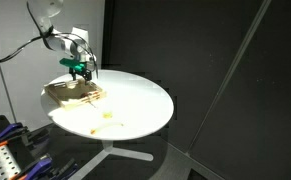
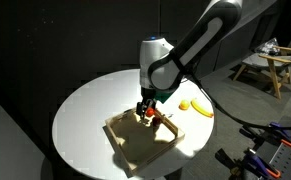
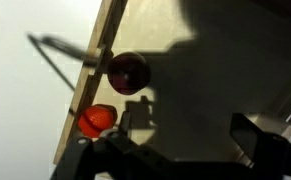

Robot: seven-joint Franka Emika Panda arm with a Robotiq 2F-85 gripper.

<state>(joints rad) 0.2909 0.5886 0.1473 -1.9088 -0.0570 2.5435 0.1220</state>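
Note:
A shallow wooden tray (image 1: 73,94) lies on a round white table (image 1: 135,100) and shows in both exterior views (image 2: 135,143). My gripper (image 2: 145,108) hangs just above the tray's edge, also seen in an exterior view (image 1: 82,72). In the wrist view the tray floor (image 3: 215,70) fills most of the picture. A dark red round fruit (image 3: 128,72) sits inside the tray against its rim. An orange-red round thing (image 3: 97,119) lies beside it on the rim. The gripper's fingers (image 3: 180,142) are spread apart with nothing between them, a little to the side of both fruits.
A yellow banana-like thing (image 2: 195,106) lies on the table beyond the tray, also in an exterior view (image 1: 107,118). A dark curtain stands behind the table. Clamps and tools lie at the edge (image 1: 10,145). A wooden chair (image 2: 270,62) stands far off.

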